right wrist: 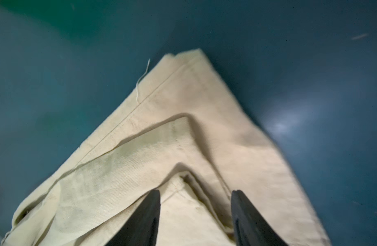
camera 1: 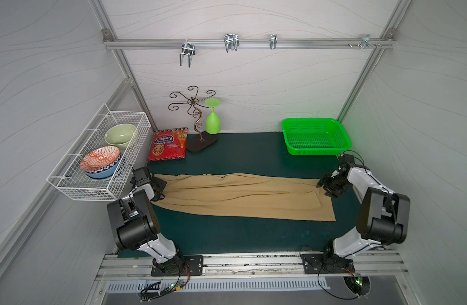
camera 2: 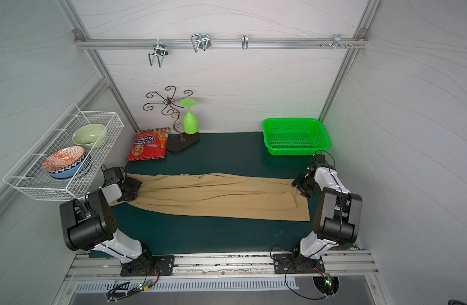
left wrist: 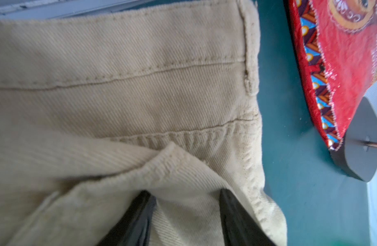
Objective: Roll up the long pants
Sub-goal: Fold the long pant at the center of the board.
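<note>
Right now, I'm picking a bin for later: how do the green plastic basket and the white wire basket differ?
The green plastic basket rests on the table at the back right; the white wire basket hangs off the table at the left. The green plastic basket looks empty; the white wire basket holds bowls. Both are open-topped rectangles.

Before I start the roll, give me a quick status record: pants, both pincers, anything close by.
pants: long pants flat on the green mat, not yet rolled
waist end: at left pincer
hem end: at right pincer
left pincer: jaws apart astride waist cloth; grip unclear
right pincer: open over the hem corner
nearby: red snack bag beyond the waist; green basket beyond the hems; both apart from the cloth
</note>
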Motion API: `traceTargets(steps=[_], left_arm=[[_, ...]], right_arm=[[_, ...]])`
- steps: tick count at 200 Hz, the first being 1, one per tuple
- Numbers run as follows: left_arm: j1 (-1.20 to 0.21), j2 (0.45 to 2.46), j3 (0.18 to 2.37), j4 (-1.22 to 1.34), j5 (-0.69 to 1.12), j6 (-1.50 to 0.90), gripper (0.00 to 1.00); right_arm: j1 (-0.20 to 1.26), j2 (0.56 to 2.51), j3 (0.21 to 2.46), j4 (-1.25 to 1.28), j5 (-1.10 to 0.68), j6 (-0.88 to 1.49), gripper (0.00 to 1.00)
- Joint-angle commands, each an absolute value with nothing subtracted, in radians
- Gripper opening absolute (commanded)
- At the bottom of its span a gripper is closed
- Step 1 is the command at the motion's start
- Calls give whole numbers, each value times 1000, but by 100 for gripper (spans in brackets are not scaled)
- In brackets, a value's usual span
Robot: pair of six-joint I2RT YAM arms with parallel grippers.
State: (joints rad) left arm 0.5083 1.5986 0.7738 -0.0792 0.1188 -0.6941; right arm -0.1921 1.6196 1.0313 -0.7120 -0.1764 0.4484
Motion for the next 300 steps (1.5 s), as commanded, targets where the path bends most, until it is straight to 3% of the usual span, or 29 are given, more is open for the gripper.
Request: traceTargets(steps=[1, 23, 32, 58, 115, 160, 173, 187, 200, 220, 228, 240, 256, 271, 300], left_arm=[[511, 1593, 750, -138, 101, -682, 66], [485, 1542, 764, -148, 140, -705, 78], [476, 1520, 776, -161, 159, -712, 84], [465, 1447, 816, -212, 189, -740, 87], [465, 1364, 865, -311, 139, -719, 98], [466, 1394, 869, -327, 107, -695, 99], [466, 1400, 864, -320, 93, -688, 99], [466, 1409, 852, -313, 86, -689, 99], [466, 1420, 839, -304, 76, -686, 99], [466, 1452, 824, -291, 72, -676, 99], [465, 1467, 821, -281, 80, -672, 99], [459, 1490, 822, -271, 94, -661, 99], [430, 1519, 834, -266, 81, -629, 98], [406, 1553, 850, -266, 73, -608, 98], [399, 1585, 849, -237, 93, -598, 98]], right_arm=[[-171, 1676, 1028, -668, -263, 462, 51], [-170, 1695, 997, -633, -245, 472, 39], [-170, 1692, 986, -620, -240, 475, 29], [-172, 1662, 983, -627, -219, 478, 0], [-248, 1446, 1023, -759, -162, 499, 0], [-343, 1242, 999, -849, -83, 537, 0], [-350, 1195, 969, -844, -65, 563, 11], [-352, 1171, 931, -830, -36, 583, 16], [-361, 1178, 899, -805, -25, 582, 31], [-393, 1233, 870, -778, -75, 576, 33], [-404, 1254, 866, -768, -106, 568, 39], [-411, 1272, 873, -750, -120, 564, 53], [-403, 1295, 865, -671, -160, 550, 81], [-385, 1385, 899, -642, -249, 502, 84], [-275, 1614, 1006, -687, -215, 436, 80]])
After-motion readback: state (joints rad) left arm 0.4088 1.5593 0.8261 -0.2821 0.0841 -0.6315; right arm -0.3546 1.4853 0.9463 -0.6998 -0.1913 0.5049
